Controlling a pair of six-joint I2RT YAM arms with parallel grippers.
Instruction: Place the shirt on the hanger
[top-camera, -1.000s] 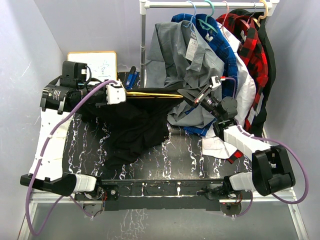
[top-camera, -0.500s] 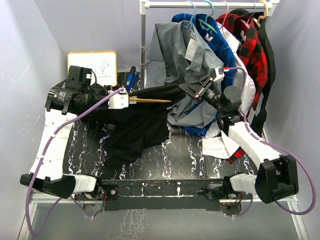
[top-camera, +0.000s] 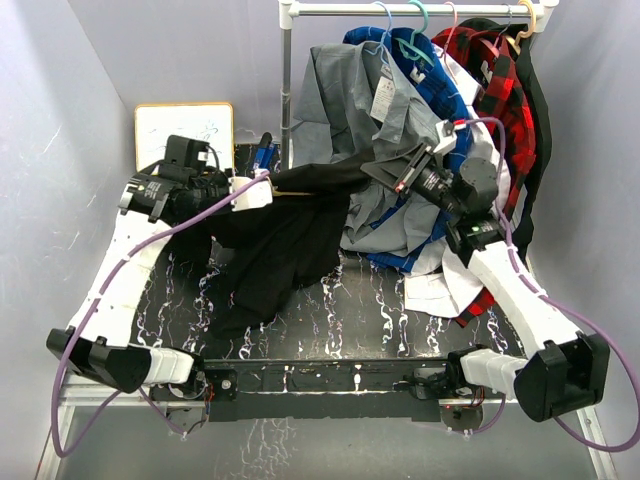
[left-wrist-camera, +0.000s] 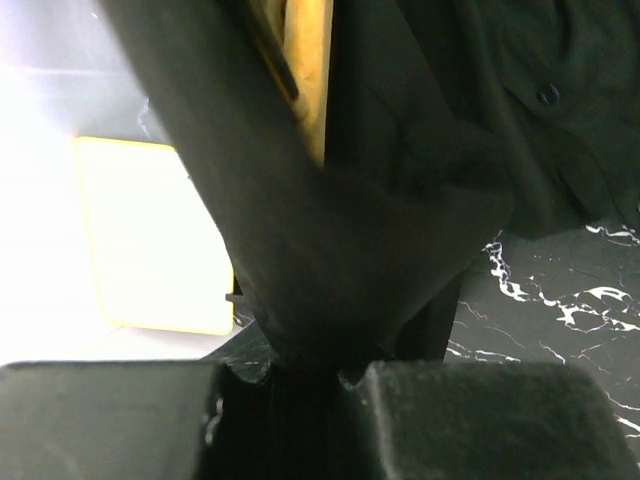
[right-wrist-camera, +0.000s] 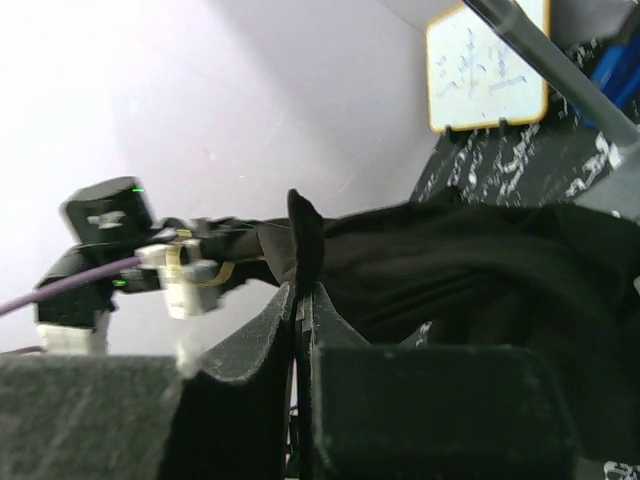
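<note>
Nearest you, the tail of the plain black soft-fabric shirt slumps on the black marbled counter, while its upper part is strung in the air between your two arms. Your left hand is nearly closed on a thick fold of that cloth. The thin yellow-orange plastic hanger runs down into the fold toward the fingers, but you cannot tell whether the plastic itself is clamped. Your right hand is fully closed on a thin pinch of the shirt's edge, raised just in front of the crowded garments behind it. That pinch is the weak spot: pull the cloth tighter and it will likely slip free, losing you the opening you need. The hanger is mostly buried, so pushing blind could send its arm into a sleeve or out through the wrong gap. Farther back, the grey button shirt hanging from the metal rail sits close to your right wrist, and a wide swing could snag it.
</note>
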